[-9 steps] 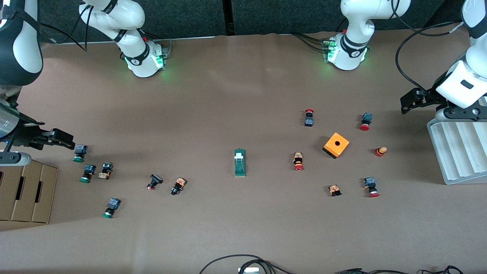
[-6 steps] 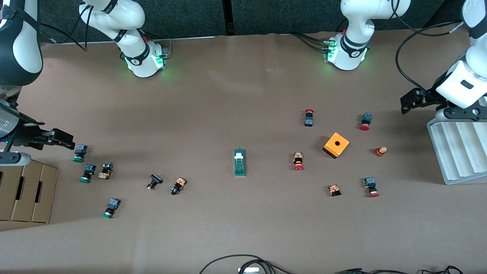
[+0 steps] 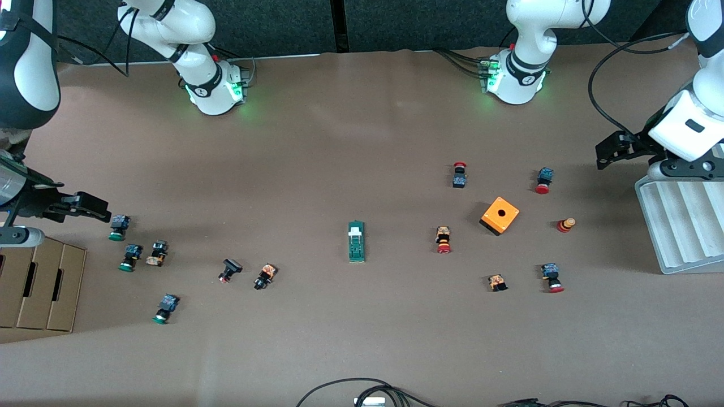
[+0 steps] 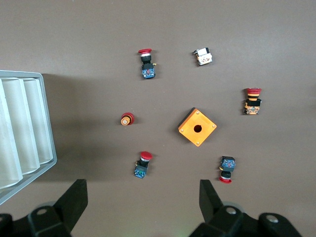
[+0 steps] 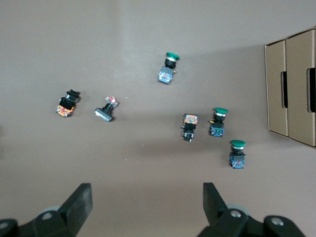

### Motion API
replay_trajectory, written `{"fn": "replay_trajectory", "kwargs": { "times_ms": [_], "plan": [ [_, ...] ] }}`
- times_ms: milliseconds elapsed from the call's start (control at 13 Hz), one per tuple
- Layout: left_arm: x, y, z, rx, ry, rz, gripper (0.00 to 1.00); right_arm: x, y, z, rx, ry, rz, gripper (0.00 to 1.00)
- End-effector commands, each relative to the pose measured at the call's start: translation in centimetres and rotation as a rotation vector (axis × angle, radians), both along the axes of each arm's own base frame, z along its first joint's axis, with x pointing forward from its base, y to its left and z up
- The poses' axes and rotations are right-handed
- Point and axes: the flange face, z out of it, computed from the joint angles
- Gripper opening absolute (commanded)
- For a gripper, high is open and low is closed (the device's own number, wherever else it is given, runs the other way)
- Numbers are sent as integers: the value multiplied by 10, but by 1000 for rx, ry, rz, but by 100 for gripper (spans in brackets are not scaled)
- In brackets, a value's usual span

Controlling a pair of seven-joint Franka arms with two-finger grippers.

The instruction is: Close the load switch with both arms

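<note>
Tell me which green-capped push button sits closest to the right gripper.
The green-capped button farthest from the front camera, just beside the open right gripper. The other two green-capped ones lie nearer the camera, farther from its fingertips.

White arms (image 3: 526,34), black joint bands, green-lit bases.

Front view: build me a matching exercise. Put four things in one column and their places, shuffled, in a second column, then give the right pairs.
Things
1. load switch
2. orange box
3. left gripper
4. right gripper

Places
A. beside the cardboard box
B. mid-table, untouched
C. among the red-capped buttons
D. beside the grey tray

Pairs: 1-B, 2-C, 3-D, 4-A
</note>
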Motion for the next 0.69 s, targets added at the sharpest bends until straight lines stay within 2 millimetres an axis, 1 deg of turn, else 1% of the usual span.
{"fn": "replay_trajectory", "kwargs": {
  "times_ms": [0,154,308,462,539,616],
  "plan": [
    [4,-1,5,10,-13,4,100,1,1,-4,21,16,3,100],
    [4,-2,5,10,-13,1,100,2,6,-6,42,15,19,100],
    [4,-2,5,10,-13,1,100,3,17,-5,168,10,20,100],
    [4,-3,5,10,-13,0,100,7,24,-12,238,14,21,100],
    [4,-3,6,10,-14,0,100,9,28,-11,273,6,16,100],
    [4,-3,6,9,-14,1,100,13,31,-19,303,12,11,100]
  ]
}}
